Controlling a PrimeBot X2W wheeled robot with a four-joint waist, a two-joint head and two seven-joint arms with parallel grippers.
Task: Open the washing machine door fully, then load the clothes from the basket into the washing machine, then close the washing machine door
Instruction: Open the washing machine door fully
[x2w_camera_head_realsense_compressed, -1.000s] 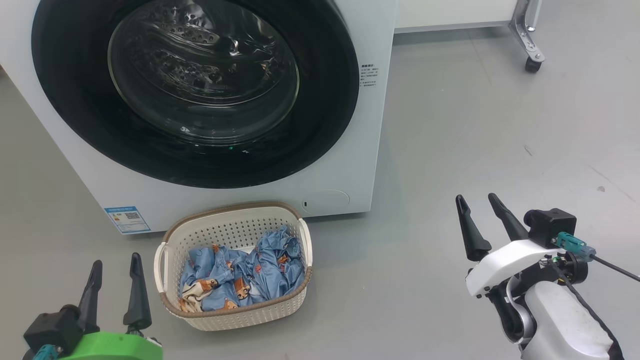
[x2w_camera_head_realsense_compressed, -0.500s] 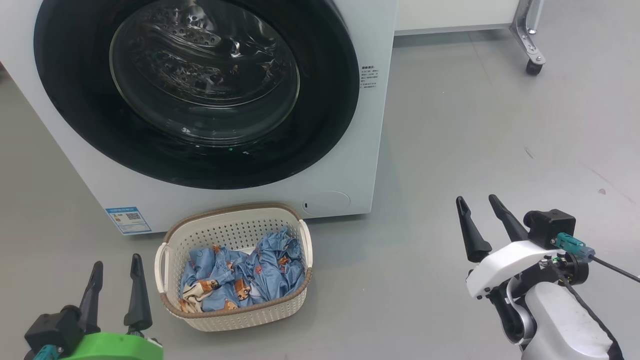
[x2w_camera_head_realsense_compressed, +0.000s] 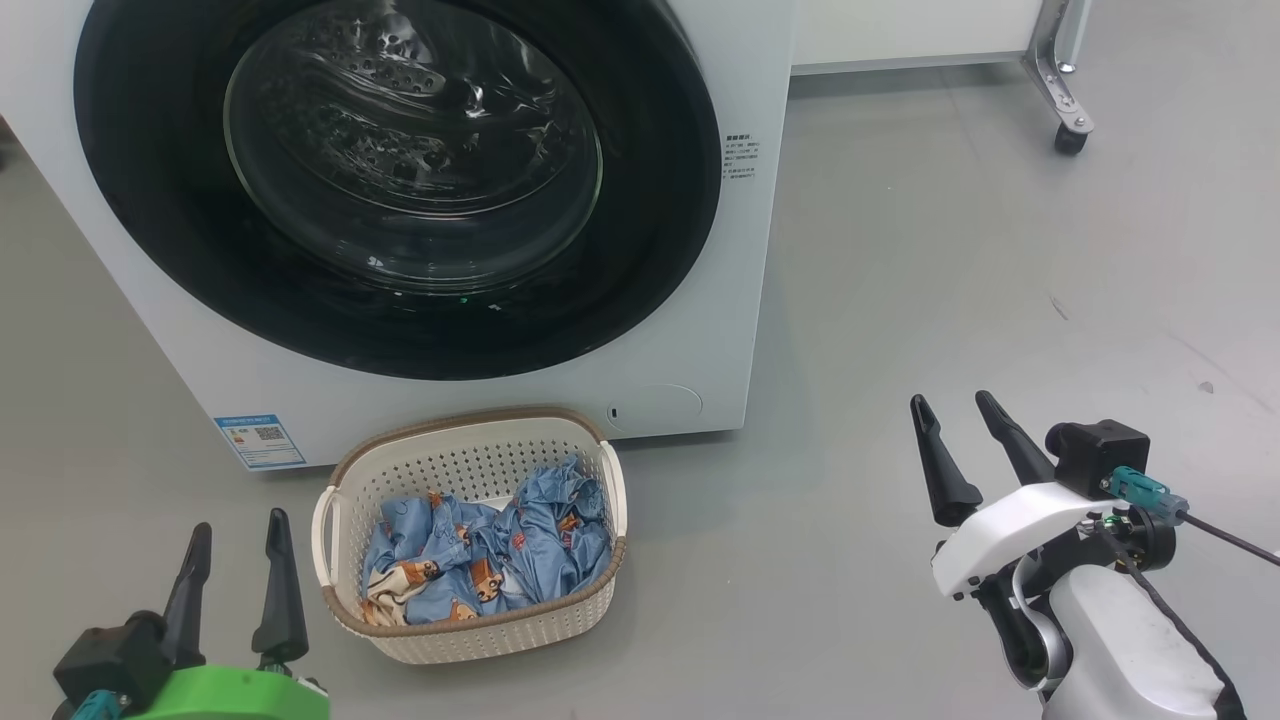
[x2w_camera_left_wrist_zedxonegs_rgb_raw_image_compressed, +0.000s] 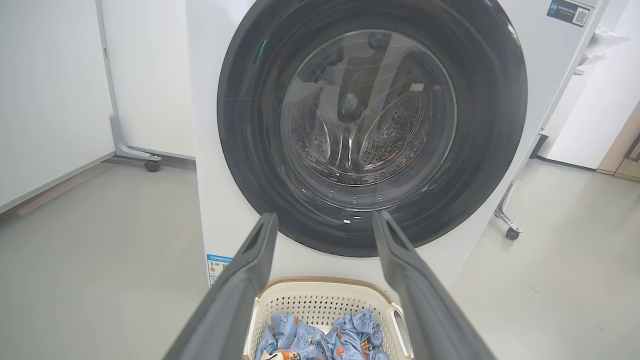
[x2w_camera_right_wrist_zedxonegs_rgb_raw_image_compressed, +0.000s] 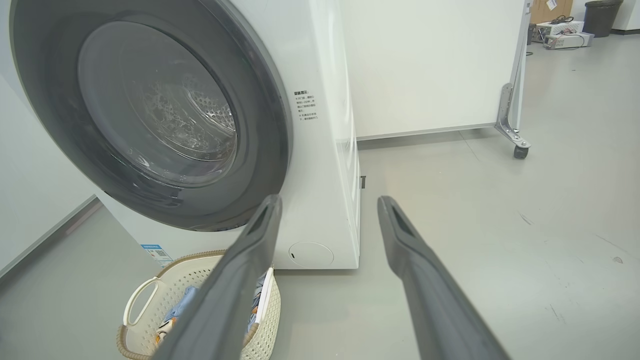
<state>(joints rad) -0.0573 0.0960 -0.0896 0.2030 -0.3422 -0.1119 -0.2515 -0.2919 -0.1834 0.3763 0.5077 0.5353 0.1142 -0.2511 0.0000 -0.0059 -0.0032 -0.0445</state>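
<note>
Closed washing machine (x2w_camera_head_realsense_compressed: 720, 330) on a grey floor (x2w_camera_head_realsense_compressed: 950, 250)

Head view: the washing machine door (x2w_camera_head_realsense_compressed: 655, 200) is shut. The basket (x2w_camera_head_realsense_compressed: 470, 635) holding the clothes (x2w_camera_head_realsense_compressed: 530, 550) sits just before the machine. The left claw (x2w_camera_head_realsense_compressed: 238, 522) and right claw (x2w_camera_head_realsense_compressed: 950, 398) hover on either side, fingers spread, empty. Left wrist view: white wall panels (x2w_camera_left_wrist_zedxonegs_rgb_raw_image_compressed: 50, 100) flank the machine. Right wrist view: a castor-footed partition (x2w_camera_right_wrist_zedxonegs_rgb_raw_image_compressed: 425, 65) stands beside it.

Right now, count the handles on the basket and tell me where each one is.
2. One handle is on the left side of the basket, the other handle on its right side. None looks hidden.
</note>
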